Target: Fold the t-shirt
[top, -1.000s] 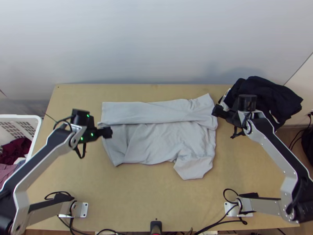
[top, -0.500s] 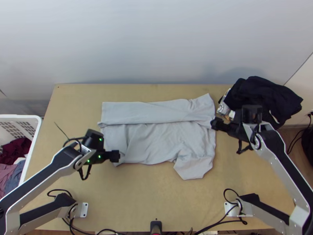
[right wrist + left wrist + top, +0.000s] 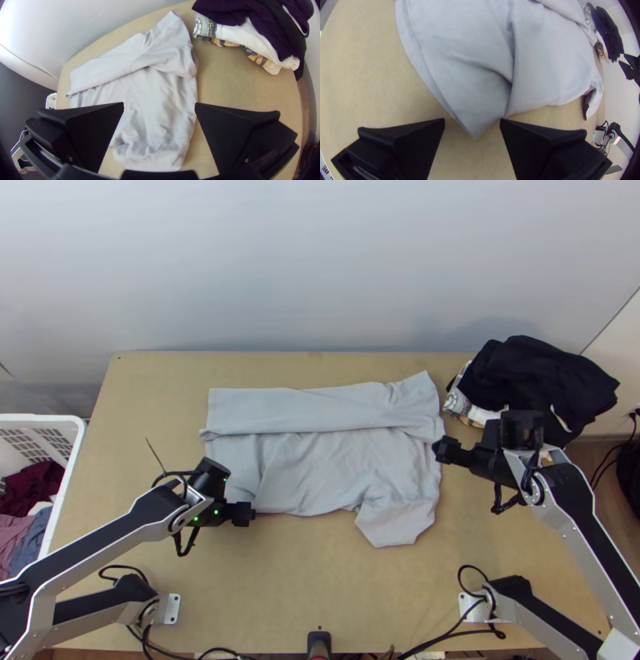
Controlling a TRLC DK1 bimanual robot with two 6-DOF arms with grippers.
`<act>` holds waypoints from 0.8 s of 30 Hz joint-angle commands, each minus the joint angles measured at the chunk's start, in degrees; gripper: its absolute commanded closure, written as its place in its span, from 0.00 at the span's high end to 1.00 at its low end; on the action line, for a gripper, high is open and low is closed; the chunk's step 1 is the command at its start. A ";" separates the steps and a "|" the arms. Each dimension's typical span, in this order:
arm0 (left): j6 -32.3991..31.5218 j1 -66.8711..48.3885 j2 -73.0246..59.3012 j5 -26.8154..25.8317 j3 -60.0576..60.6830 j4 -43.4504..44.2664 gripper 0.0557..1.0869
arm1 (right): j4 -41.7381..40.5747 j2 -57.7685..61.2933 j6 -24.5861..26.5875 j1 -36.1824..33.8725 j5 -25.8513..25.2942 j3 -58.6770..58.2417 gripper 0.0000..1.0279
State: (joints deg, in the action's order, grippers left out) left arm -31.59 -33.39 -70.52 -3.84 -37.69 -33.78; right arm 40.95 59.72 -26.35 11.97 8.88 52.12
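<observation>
Held the left end effector point(image 3: 253, 514) released at the near left corner of the t-shirt point(image 3: 320, 472), with fingers point(image 3: 416, 143) wide apart and the corner pointing between them. Held the right end effector point(image 3: 438, 450) released too, with fingers point(image 3: 96, 128) spread at the t-shirt's right edge. Had the left one close to the desk point(image 3: 320, 588) and the right one well above it. Saw the t-shirt wrinkled between both, with a far strip folded over beyond them and a sleeve jutting out on the near side of the right one. Saw dark clothes point(image 3: 536, 372) beyond and right of the right end effector, and a basket point(image 3: 72, 470) well left of the left one.
</observation>
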 commanded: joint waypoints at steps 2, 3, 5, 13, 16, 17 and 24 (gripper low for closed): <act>-0.22 -0.28 -3.22 0.41 0.25 3.02 0.69 | 2.91 -0.57 0.25 1.66 1.57 0.00 0.96; -0.22 -0.10 -3.57 0.85 0.25 3.28 0.63 | 3.08 -0.57 0.25 1.74 1.66 -0.09 0.96; -0.22 -0.10 -3.75 1.64 0.43 4.25 0.50 | 3.52 -0.66 0.25 1.74 2.01 -0.26 0.96; 0.39 -0.63 -2.60 6.30 -0.10 5.74 0.04 | 8.53 -0.22 1.21 4.47 5.35 -0.70 0.95; 0.48 -0.10 -1.11 6.38 -0.36 5.39 0.04 | 11.79 1.01 1.21 5.61 6.58 -0.88 0.95; 0.57 0.25 -0.67 6.38 -0.45 5.22 0.04 | 13.10 1.54 1.21 6.49 6.76 -1.14 0.95; 2.06 4.38 2.23 6.47 -1.86 3.37 0.04 | 19.34 2.59 2.62 11.59 9.31 -5.18 0.95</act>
State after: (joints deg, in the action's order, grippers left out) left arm -30.70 -31.94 -70.59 2.22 -38.44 -29.04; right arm 55.24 61.45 -24.80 19.49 15.77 49.93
